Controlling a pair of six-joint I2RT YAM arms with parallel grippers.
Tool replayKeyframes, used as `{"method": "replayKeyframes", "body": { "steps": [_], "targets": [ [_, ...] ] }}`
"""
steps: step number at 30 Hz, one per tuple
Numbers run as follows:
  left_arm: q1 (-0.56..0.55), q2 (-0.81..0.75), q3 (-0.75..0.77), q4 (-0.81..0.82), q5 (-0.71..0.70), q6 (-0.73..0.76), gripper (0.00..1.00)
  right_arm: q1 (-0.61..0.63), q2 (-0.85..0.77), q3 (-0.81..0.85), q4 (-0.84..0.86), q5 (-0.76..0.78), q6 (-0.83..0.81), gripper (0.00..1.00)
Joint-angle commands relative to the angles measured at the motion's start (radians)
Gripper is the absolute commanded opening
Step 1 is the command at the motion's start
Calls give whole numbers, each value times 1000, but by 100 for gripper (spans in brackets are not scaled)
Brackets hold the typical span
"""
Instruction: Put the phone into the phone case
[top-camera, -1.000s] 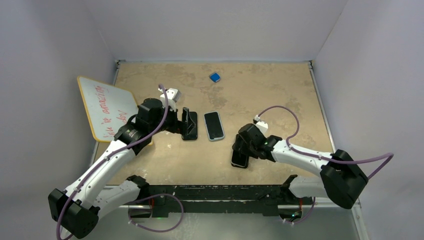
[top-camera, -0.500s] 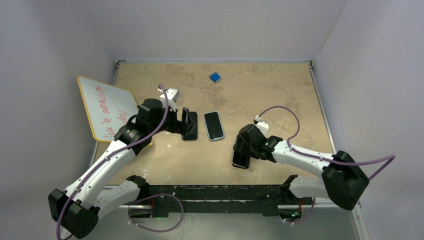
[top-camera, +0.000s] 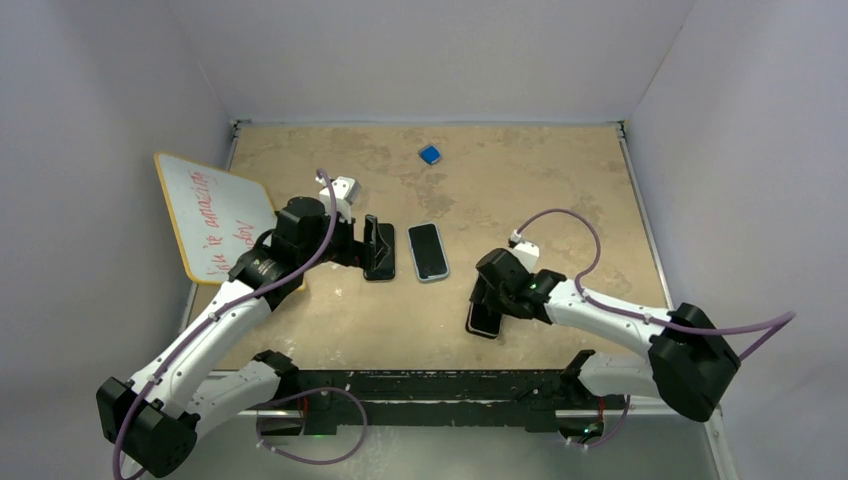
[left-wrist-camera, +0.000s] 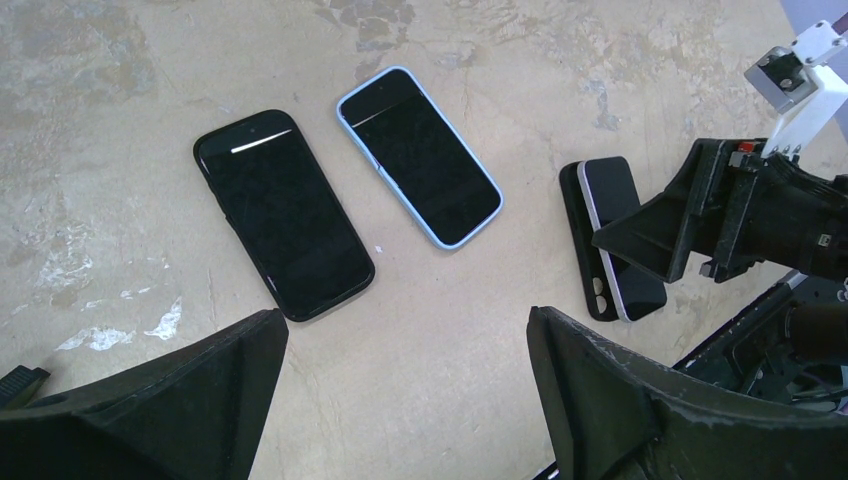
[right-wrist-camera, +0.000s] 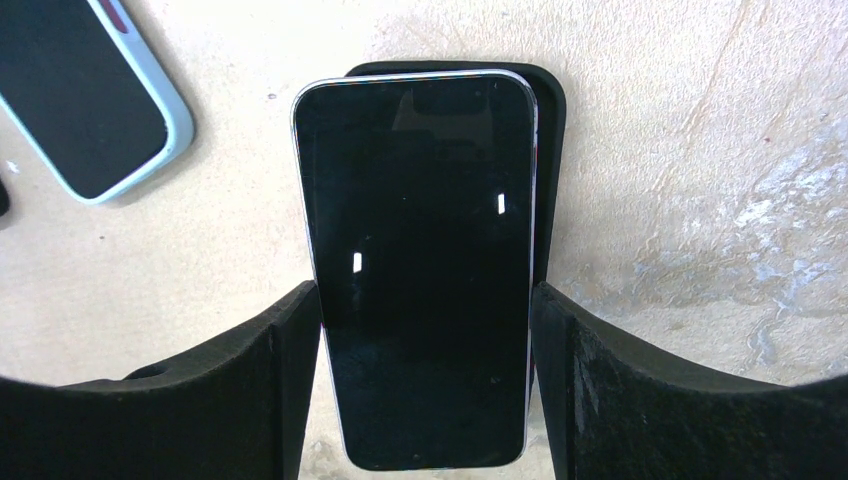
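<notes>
A phone with a black screen and silver edge sits between my right gripper's fingers, which are shut on its long sides. It lies over an empty black case, shifted a little to the left of it, so the case's right rim and top show. In the top view my right gripper is low over this pair near the table's front. My left gripper is open and empty, held above the table; in the top view it is left of centre.
A phone in a black case and a phone in a light blue case lie side by side mid-table. A whiteboard with red writing leans at the left wall. A small blue object lies at the back.
My right gripper has shifted slightly to the right with the phone over the black case. The left arm has not moved.
</notes>
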Motion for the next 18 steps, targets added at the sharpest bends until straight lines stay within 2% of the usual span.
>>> {"method": "replayKeyframes", "body": {
  "steps": [1,4,9,18],
  "targets": [
    [1,-8,-4,17,5,-1,95,14,41,57,-10,59,10,55],
    [1,-8,-4,17,7,0,95,26,63,63,-13,66,27,62],
    [1,-6,-3,15,8,3,95,39,74,80,-46,80,48,82],
    [1,16,5,29,66,-36,93,37,26,104,-122,83,36,81]
  ]
}}
